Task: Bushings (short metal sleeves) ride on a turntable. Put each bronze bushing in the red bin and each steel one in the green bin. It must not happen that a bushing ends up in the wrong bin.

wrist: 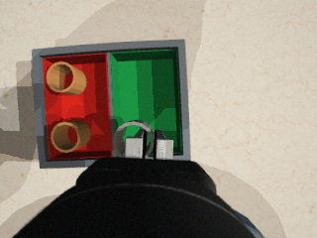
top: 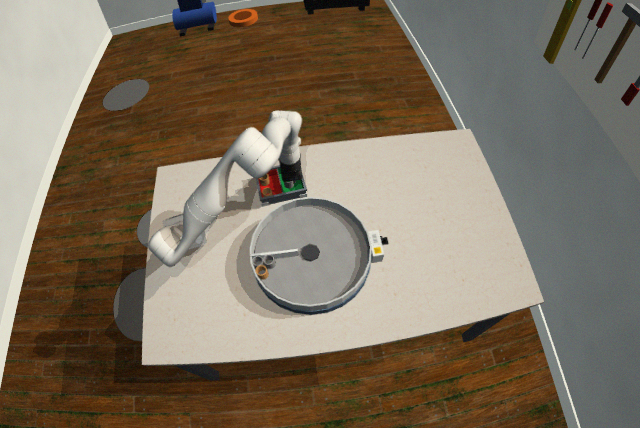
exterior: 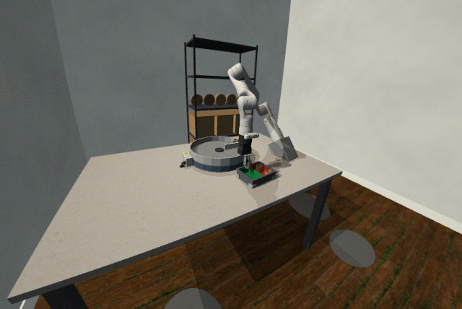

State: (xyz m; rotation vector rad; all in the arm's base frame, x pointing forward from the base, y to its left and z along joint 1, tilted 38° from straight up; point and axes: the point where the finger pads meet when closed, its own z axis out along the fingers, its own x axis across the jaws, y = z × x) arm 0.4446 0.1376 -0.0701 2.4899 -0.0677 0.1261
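Note:
My gripper (top: pixel 290 184) (exterior: pixel 247 166) (wrist: pixel 150 140) is shut on the wall of a steel bushing (wrist: pixel 117 134), over the green bin (exterior: pixel 250 175) (wrist: pixel 129 84), near the divider. One finger is inside the ring. How far the bushing is above the bin floor is hard to tell. Two bronze bushings sit in the red bin (wrist: pixel 95 99): one (wrist: pixel 78 81) at the top and another (wrist: pixel 82 136) at the bottom in the wrist view. On the turntable (top: pixel 330 258) (exterior: pixel 212 162), two steel bushings stand by the bar; a bronze bushing (top: pixel 262 277) stands beside them.
A white bar (top: pixel 276 253) runs from the turntable's hub (top: pixel 310 252) to its raised rim. A small control box (top: pixel 376 247) (exterior: pixel 188 158) is fixed to the turntable's side. The bins share one grey tray with raised walls, close to the turntable.

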